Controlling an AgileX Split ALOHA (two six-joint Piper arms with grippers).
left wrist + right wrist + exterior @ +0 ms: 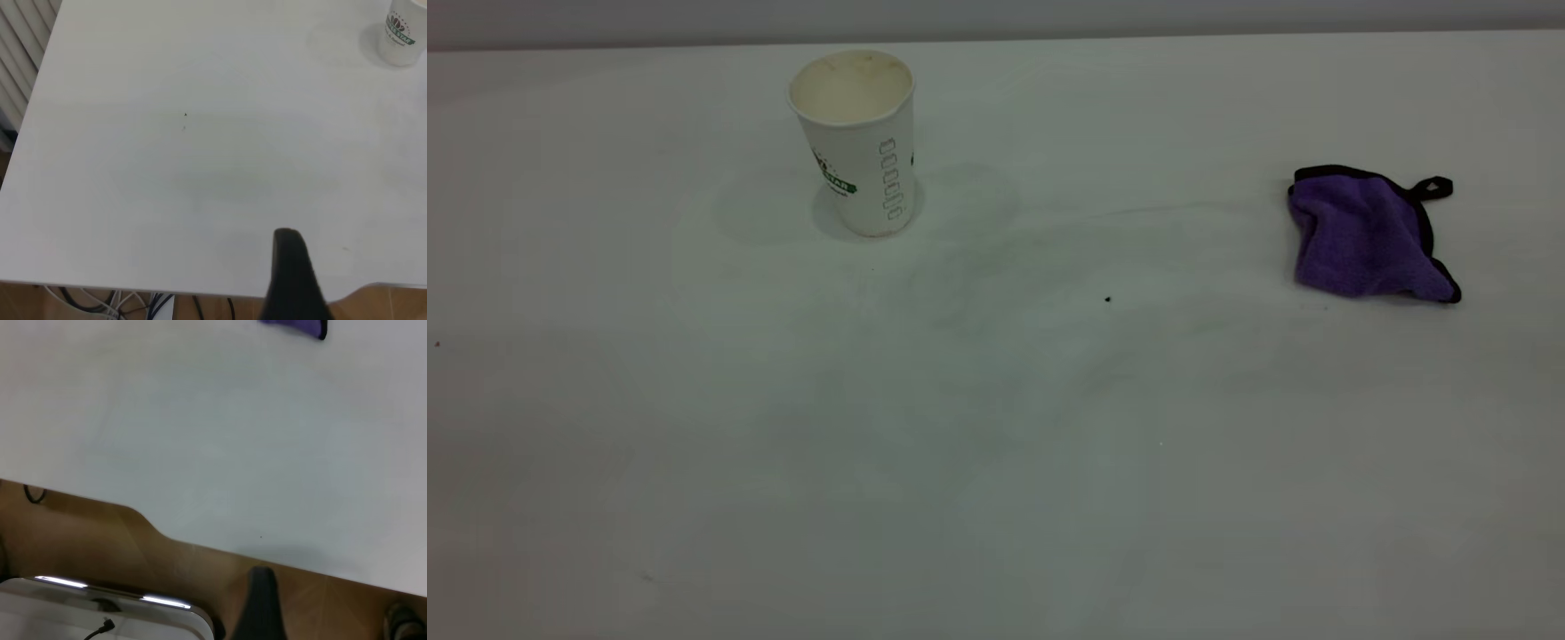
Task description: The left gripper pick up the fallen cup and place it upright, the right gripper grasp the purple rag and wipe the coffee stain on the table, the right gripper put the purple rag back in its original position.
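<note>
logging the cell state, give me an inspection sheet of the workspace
surface: white table, faint smears near the middle, no brown blot seen
cup: cup upright, far left, mouth up
rag: purple rag crumpled at far right, apart from the cup
clutter: one tiny black speck between cup and rag
grippers: neither in the exterior view; the left gripper is over the table's near edge, the right gripper is off the table edge; each shows one dark finger only, holding nothing
cables: cables below the table edge
surroundings: brown floor, a white case beside the table
</note>
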